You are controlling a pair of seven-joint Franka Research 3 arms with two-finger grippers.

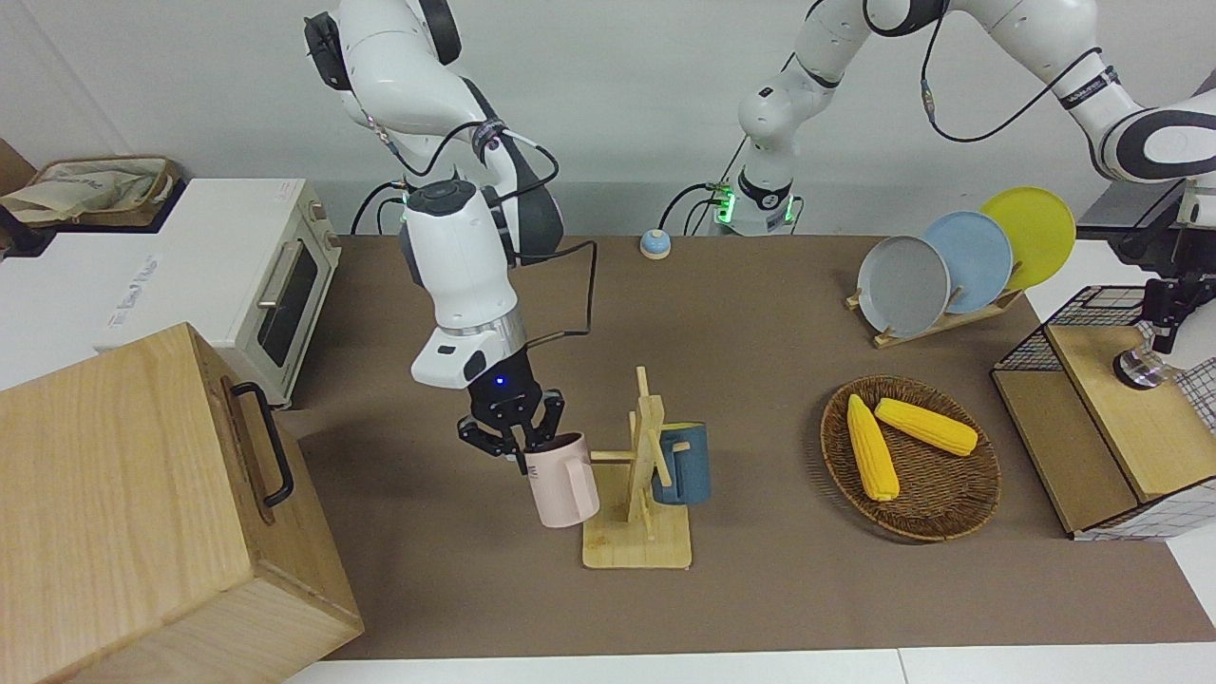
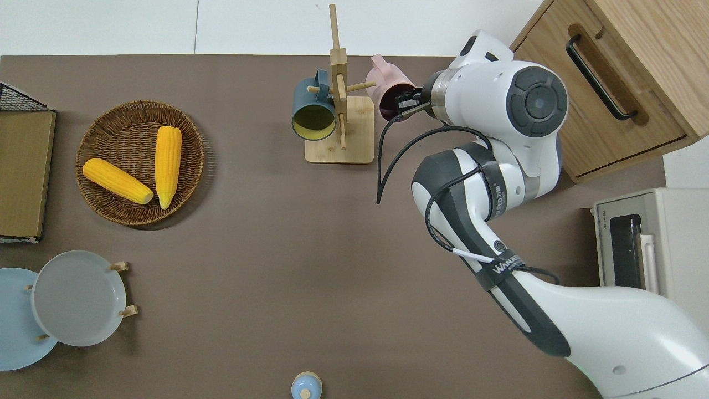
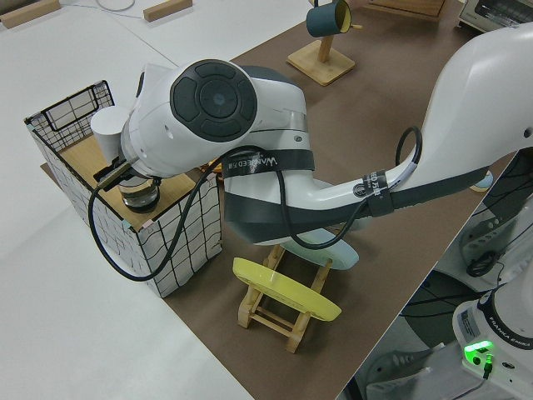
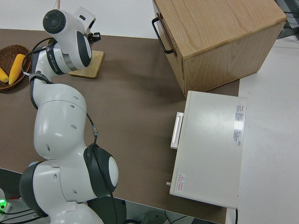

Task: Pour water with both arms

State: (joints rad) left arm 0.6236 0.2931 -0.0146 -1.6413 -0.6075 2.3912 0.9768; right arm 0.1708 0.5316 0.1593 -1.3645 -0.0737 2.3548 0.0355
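Note:
A pink mug is held beside a wooden mug rack in the middle of the table, and a dark blue mug hangs on the rack's opposite side. My right gripper is shut on the pink mug's rim, one finger inside the opening. My left gripper grips a clear glass object with a dark base at a wooden shelf in a wire crate. A white cylinder stands beside it. No water shows in any view.
A wooden cabinet and a toaster oven stand at the right arm's end. A wicker basket holds two corn cobs. Plates stand in a rack near the wire crate. A small blue knob sits near the robots.

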